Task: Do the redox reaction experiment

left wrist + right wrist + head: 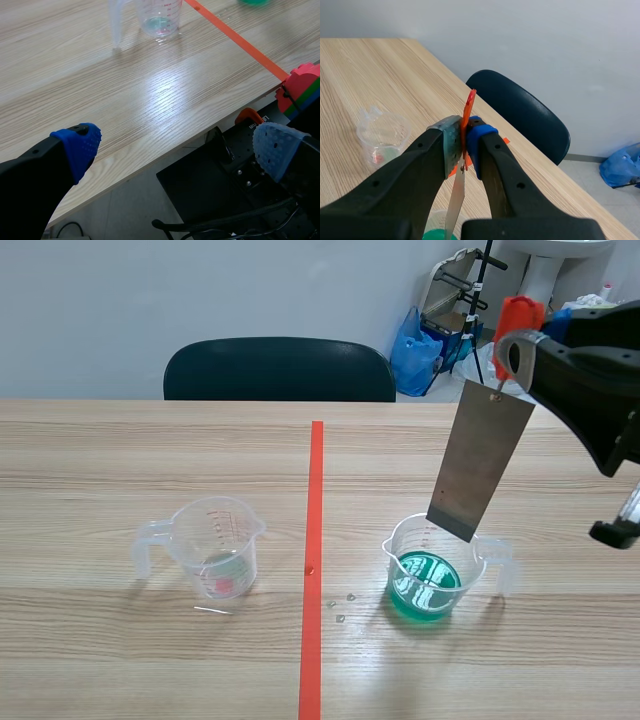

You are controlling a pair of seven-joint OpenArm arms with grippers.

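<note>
Above the right-hand measuring cup, which holds green liquid, a grey metal plate hangs tilted from a red tab. The plate's lower corner overlaps the cup's rim in the scene view; whether it touches cannot be told. The right gripper has its fingers clamped on the tab. Left of the orange-red tape line stands a second clear measuring cup with a little liquid and a pink patch at its bottom. Its red graduation print is too small to read. A few droplets lie on the counter beside the tape. The left gripper hovers at the counter's near edge, fingers wide apart and holding nothing. A dark chair stands behind the counter.
</note>
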